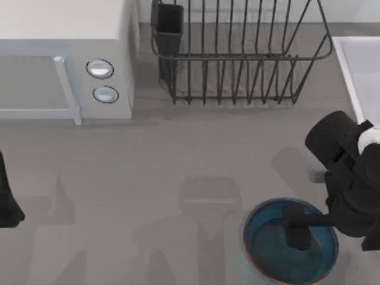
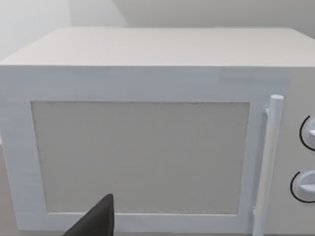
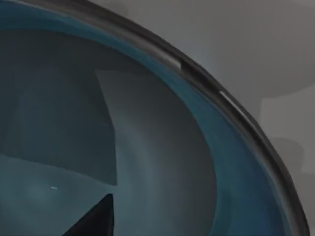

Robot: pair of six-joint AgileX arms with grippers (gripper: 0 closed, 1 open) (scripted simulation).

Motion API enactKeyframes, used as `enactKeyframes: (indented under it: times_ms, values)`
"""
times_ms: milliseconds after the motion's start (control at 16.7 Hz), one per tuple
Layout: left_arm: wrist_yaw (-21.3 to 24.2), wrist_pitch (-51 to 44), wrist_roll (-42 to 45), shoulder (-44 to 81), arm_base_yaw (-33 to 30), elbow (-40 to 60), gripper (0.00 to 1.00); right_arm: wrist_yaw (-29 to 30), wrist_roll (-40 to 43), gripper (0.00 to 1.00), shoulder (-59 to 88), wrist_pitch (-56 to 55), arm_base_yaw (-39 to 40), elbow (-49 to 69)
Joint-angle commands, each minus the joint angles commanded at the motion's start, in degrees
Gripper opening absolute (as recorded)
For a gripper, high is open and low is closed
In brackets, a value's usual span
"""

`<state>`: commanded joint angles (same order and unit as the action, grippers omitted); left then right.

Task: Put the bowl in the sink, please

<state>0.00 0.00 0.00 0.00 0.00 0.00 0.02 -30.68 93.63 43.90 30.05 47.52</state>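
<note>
The teal-blue bowl (image 1: 267, 249) with its thin reddish-brown rim sits on the grey counter at the front right. My right gripper (image 1: 297, 233) reaches down into it from the right, over the bowl's inside near the right rim. In the right wrist view the bowl's glossy inner wall (image 3: 162, 162) and dark rim are very close. The sink (image 1: 359, 59), a pale basin with a raised light rim, lies at the back right, cut off by the picture's edge. My left arm (image 1: 7, 205) is parked at the table's left edge.
A white microwave (image 1: 65, 65) with two dials stands at the back left, and the left wrist view faces its door (image 2: 142, 157). A dark wire dish rack (image 1: 237, 59) with a black cup holder (image 1: 169, 24) stands between the microwave and the sink. Bare counter spans the middle.
</note>
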Motion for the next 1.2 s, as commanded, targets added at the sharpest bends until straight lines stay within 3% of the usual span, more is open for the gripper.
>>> enactKeyframes:
  times_ms: [180, 960, 1200]
  values:
    - [0.0, 0.0, 0.0, 0.0, 0.0, 0.0, 1.00, 0.0, 0.0, 1.00, 0.0, 0.0, 0.0, 0.0]
    - [0.0, 0.0, 0.0, 0.0, 0.0, 0.0, 1.00, 0.0, 0.0, 0.02, 0.0, 0.0, 0.0, 0.0]
    - [0.0, 0.0, 0.0, 0.0, 0.0, 0.0, 1.00, 0.0, 0.0, 0.00, 0.0, 0.0, 0.0, 0.0]
